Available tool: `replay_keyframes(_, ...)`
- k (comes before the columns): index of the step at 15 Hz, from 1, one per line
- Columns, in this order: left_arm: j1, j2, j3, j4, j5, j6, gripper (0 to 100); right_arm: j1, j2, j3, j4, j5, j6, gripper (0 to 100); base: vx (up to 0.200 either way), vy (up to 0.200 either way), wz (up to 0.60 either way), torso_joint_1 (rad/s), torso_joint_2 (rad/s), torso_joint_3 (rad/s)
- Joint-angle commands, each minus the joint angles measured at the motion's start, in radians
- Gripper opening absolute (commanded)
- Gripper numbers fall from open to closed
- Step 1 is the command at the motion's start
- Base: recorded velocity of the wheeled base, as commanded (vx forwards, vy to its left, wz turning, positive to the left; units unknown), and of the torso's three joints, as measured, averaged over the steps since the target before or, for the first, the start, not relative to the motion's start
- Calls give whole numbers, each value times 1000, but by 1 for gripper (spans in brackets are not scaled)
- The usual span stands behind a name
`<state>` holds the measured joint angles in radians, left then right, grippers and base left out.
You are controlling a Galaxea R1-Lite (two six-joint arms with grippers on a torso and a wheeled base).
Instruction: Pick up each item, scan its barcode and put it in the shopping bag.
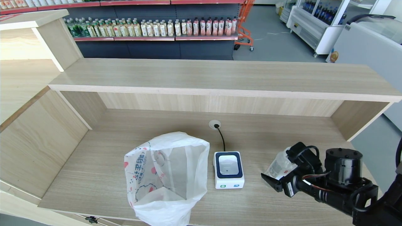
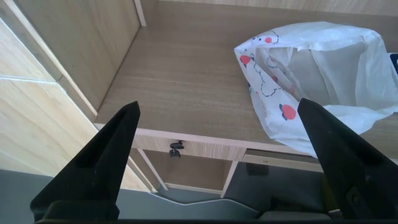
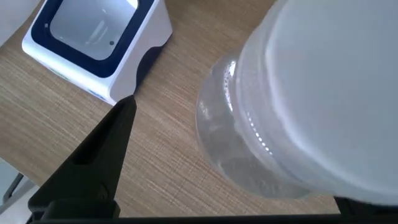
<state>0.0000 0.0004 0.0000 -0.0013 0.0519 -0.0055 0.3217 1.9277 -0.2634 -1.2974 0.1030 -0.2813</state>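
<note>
Your right gripper (image 1: 281, 164) sits at the lower right of the frame, fingers apart around the clear bottle (image 1: 276, 168), beside the scanner (image 1: 228, 169). Your left gripper (image 2: 219, 107) is spread wide near the shopping bag (image 1: 166, 179).

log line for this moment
right gripper open, fingers astride clear white-capped plastic bottle | white-and-blue box scanner beside it | white printed plastic shopping bag standing open | left gripper open by near counter edge

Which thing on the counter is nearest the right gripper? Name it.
The clear white-capped bottle, right at the right gripper; the barcode scanner and shopping bag stand farther off.
</note>
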Motion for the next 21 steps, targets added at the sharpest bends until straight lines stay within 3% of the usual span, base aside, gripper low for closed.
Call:
replay_keyframes(1,0,0,0,0,0,-1,100,2,60,-7,-36,0,-18,100,0,0,0,0,0,0)
replay_keyframes(13,0,0,0,0,0,-1,100,16,157,-56,-226,20,28,100,0,0,0,0,0,0)
replay_keyframes(14,0,0,0,0,0,-1,100,16,155,-54,-230,20,30,0,0,0,0,0,0,0)
replay_keyframes(21,0,0,0,0,0,-1,100,2,105,-46,-235,41,30,0,0,0,0,0,0,0)
